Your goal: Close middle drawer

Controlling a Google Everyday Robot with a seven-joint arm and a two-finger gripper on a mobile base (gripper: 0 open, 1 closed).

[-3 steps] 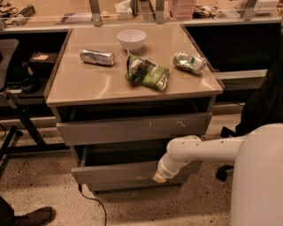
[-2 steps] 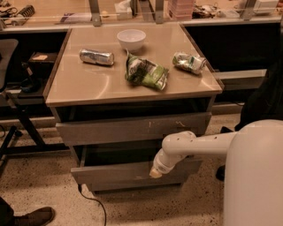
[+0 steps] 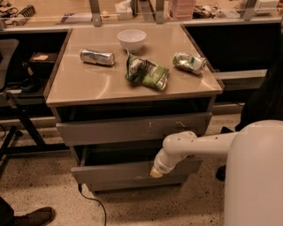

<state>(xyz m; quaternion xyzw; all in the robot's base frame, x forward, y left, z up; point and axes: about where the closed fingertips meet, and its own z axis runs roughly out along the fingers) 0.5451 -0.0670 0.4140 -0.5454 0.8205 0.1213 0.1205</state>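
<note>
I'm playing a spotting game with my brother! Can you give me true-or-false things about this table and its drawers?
1. The white bowl sits on the tabletop. True.
2. The green bag lies inside a drawer. False: it lies on the tabletop.
3. The gripper is at the front of the middle drawer. True.
4. The middle drawer is fully shut. False: it sticks out, open.
5. Three cans lie on top. False: only two, a left can and a right can.

Speckled floor point(image 3: 40, 190) spans the bottom of the frame, crossed by a black cable point(image 3: 95, 205). A tan worktop point(image 3: 88, 84) fills the centre, and a long counter point(image 3: 53, 6) runs along the top. The gripper point(image 3: 155, 172) sits low, right of centre.
</note>
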